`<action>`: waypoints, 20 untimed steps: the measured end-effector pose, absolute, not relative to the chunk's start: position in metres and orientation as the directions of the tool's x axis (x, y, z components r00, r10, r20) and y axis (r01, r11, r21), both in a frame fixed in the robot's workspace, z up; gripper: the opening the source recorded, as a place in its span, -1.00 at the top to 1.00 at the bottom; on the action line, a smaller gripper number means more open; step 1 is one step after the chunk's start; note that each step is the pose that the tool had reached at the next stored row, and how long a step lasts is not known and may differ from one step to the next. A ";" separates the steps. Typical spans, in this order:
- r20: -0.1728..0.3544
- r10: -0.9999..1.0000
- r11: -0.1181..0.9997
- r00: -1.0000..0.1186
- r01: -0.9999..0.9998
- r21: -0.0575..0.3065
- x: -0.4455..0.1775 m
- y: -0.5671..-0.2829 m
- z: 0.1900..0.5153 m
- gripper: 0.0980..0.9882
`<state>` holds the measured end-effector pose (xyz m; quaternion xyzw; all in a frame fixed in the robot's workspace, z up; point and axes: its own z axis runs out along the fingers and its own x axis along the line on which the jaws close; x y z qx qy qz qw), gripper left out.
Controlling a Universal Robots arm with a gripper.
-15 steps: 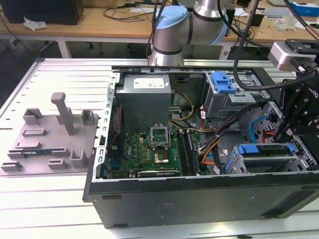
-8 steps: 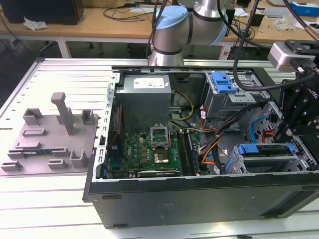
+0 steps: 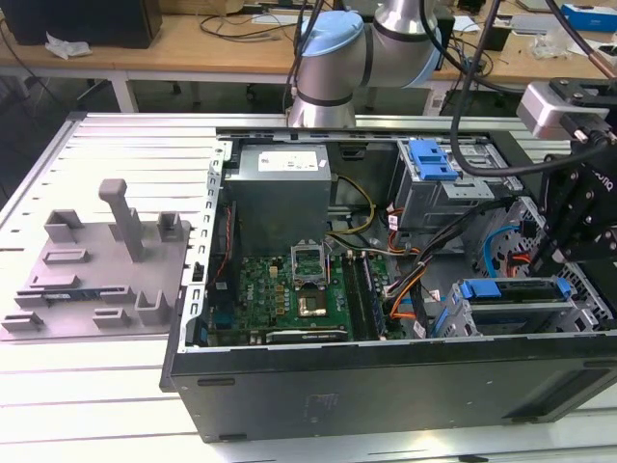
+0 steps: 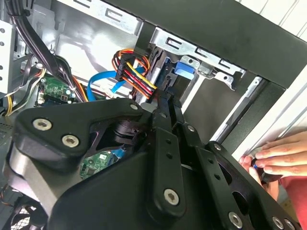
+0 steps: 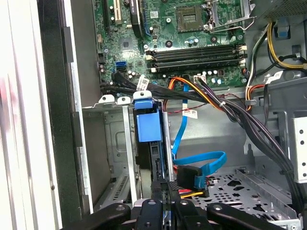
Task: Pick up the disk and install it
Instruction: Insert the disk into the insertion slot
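Inside the drive cage (image 3: 581, 301) at the exterior view's lower right, the disk (image 3: 503, 288) stands on edge. Its blue frame shows along the top and its body is sunk between the cage's metal walls. It looks most of the way into its slot, so I judge the installing step, not the pick-up, to be the one in hand. The computer case (image 3: 386, 391) lies on its side on the slatted tabletop (image 3: 96, 405) with its open face up, which lets the arm reach the bays from above.

In the first wrist view the pincer (image 5: 162, 187) points along the thin edge of the disk, its two black fingers drawn close on either side. I read it as gripping the disk by its near end. That hold keeps the fingers in line with the slot, so the drive can slide between the walls without tilting.

A flat blue cable (image 5: 206, 163) and a bundle of orange, red and yellow wires (image 4: 136, 72) lie just beside the bay, close to the fingers. They seem pushed aside only enough to leave the slot free, and could snag.

In the second wrist view a person's hands are beyond the case's outer wall, apart from the bay
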<state>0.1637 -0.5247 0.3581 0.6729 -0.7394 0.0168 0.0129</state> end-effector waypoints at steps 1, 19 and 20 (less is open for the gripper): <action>0.042 -0.995 0.091 -0.091 -0.996 -0.007 0.164 -0.525 0.358 0.85; 0.042 -0.997 0.068 -0.069 -0.998 -0.007 0.164 -0.525 0.356 0.85; 0.042 -0.997 0.068 -0.069 -0.998 -0.007 0.164 -0.525 0.356 0.85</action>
